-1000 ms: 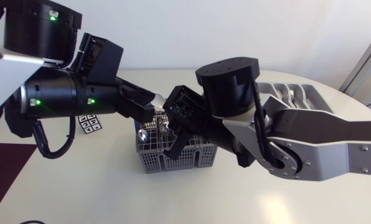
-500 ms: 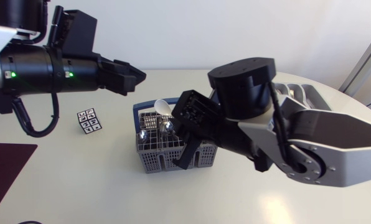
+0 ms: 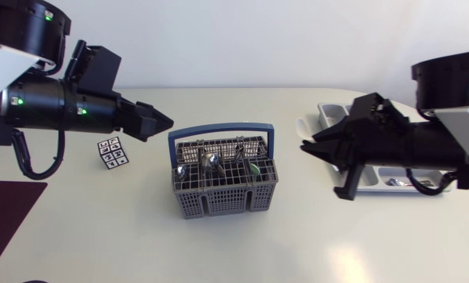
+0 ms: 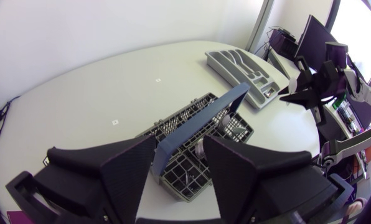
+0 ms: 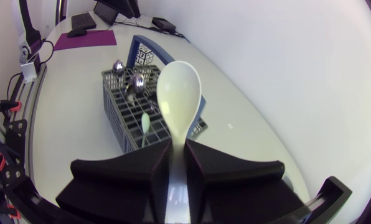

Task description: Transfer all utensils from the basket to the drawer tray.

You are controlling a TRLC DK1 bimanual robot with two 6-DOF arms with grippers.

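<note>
- Right gripper (image 5: 178, 148): jaws pinching white spoon (image 5: 179, 93), bowl ahead; keep level, lower into a drawer tray (image 3: 326, 111) slot before releasing.
- Left gripper (image 4: 179, 148): jaws spread, basket (image 4: 201, 115) ahead.

The spoon (image 5: 179, 87) in my right gripper (image 5: 178, 152) is smooth, glossy white plastic. That gripper and my left gripper (image 4: 179, 142) are matt black. The basket (image 3: 219, 206) is matt grey plastic lattice with a blue plastic handle (image 3: 221, 128), holding shiny metal utensils (image 3: 211, 163). The tray (image 3: 329, 115) is matt grey plastic, and the tabletop (image 3: 101, 228) is smooth and pale.
</note>
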